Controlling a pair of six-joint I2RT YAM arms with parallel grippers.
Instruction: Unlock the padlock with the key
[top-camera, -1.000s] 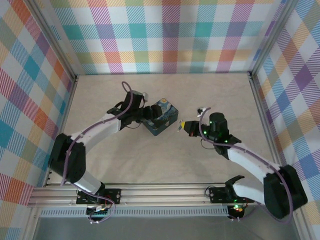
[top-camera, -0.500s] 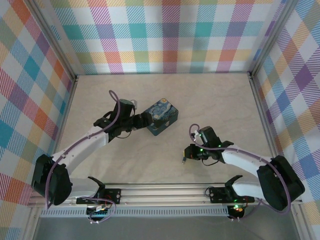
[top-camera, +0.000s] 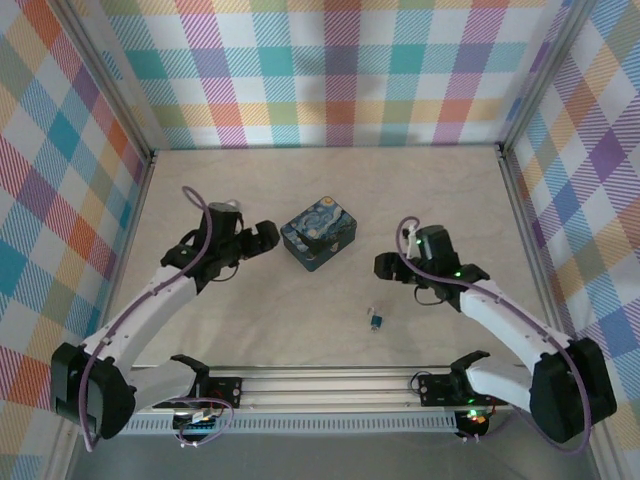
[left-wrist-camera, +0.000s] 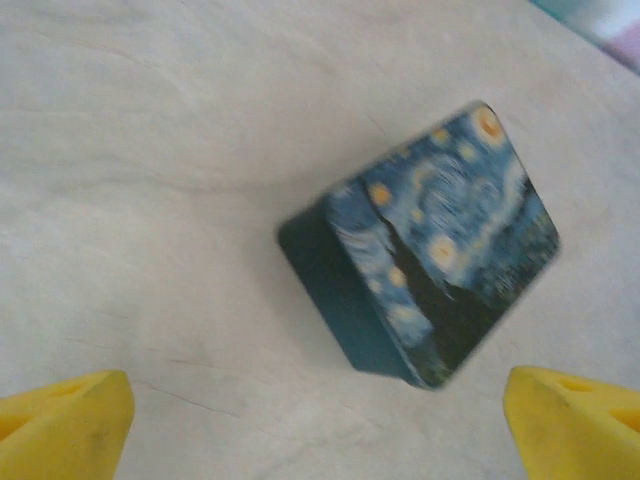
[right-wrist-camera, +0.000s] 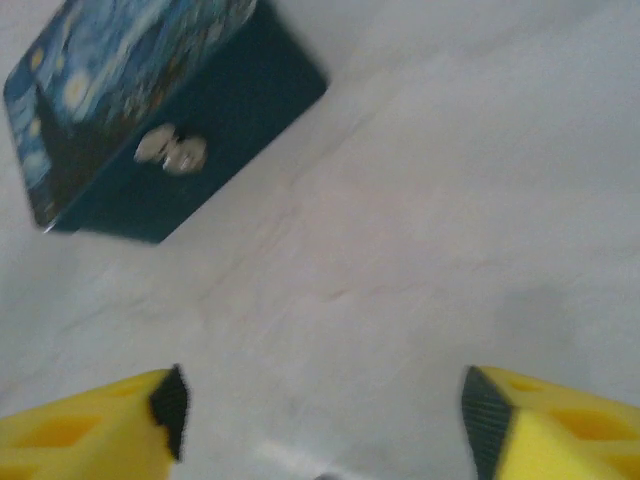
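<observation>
The tiny blue padlock (top-camera: 378, 321) lies on the table in front of the box, with a pale speck (top-camera: 369, 312) touching its left side that may be the key; it is too small to be sure. My right gripper (top-camera: 384, 266) hovers open, behind and slightly right of the padlock, its yellow fingers (right-wrist-camera: 90, 425) spread wide over bare table. My left gripper (top-camera: 266, 236) is open just left of the starry-night box (top-camera: 319, 233), apart from it, with yellow fingertips (left-wrist-camera: 62, 424) at the frame's bottom corners.
The starry-night box (left-wrist-camera: 430, 250) sits mid-table, and a small metal clasp (right-wrist-camera: 170, 150) shows on its side wall. Plaid walls close off the back and both sides. The rail (top-camera: 320, 385) with the arm bases runs along the near edge.
The right gripper carried the padlock from beside the box down to the front of the table, left it there and pulled back open. The left gripper withdrew leftward from over the box.
</observation>
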